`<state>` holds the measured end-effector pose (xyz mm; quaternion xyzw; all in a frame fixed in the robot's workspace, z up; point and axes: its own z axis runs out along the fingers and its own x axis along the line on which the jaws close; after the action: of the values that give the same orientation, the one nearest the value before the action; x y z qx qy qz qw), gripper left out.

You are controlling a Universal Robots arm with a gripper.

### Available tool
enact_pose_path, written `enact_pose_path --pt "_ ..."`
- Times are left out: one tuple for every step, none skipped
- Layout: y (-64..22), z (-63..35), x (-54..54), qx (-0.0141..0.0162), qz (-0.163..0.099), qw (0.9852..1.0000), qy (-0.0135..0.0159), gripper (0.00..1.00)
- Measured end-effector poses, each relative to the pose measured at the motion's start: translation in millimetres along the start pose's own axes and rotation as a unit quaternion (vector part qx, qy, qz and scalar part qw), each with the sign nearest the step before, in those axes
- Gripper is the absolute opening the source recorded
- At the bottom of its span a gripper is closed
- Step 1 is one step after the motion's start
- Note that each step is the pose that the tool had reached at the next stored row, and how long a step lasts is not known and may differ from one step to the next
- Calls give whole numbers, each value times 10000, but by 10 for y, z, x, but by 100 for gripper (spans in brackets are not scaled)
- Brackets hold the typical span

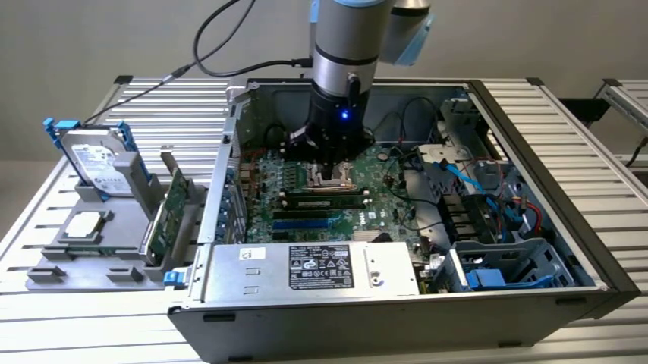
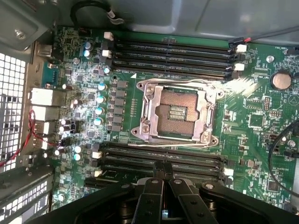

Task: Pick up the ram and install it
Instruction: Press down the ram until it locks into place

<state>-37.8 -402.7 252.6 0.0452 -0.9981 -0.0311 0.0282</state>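
Note:
The ram, a narrow green stick with dark chips, stands lengthwise in a black slot on the motherboard, just on the near side of the CPU socket. My gripper hangs over the socket inside the open case, a little above and behind the ram. In the wrist view its two fingertips meet over the lower bank of memory slots, shut with nothing seen between them. The open CPU socket lies beyond them. Another bank of empty slots sits past the socket.
The case walls surround the motherboard. Blue cables and a drive cage are at the exterior view's right, the power supply in front. Outside, a stand holds a hard drive and a wide green card.

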Motion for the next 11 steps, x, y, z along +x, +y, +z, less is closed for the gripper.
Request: enact_pose_path --pt "-19 -6 1 0 2 10000 0 11" --pt "-38 -12 1 -1 4 10000 -1 11" --pt "-56 -18 2 -1 7 10000 -1 11" --pt "-75 -24 3 -1 9 10000 -1 11" --pt "-93 -30 4 -1 12 10000 -1 11" --pt "-110 -36 4 -1 15 10000 -1 11" --pt "-125 -42 3 -1 19 10000 -1 11" --pt "-136 -47 3 -1 25 10000 -2 11" --pt "-146 -52 2 -2 32 10000 -2 11" --pt "-155 -57 1 -2 40 10000 -3 11" --pt "-162 -61 -1 -3 50 10000 -3 11"
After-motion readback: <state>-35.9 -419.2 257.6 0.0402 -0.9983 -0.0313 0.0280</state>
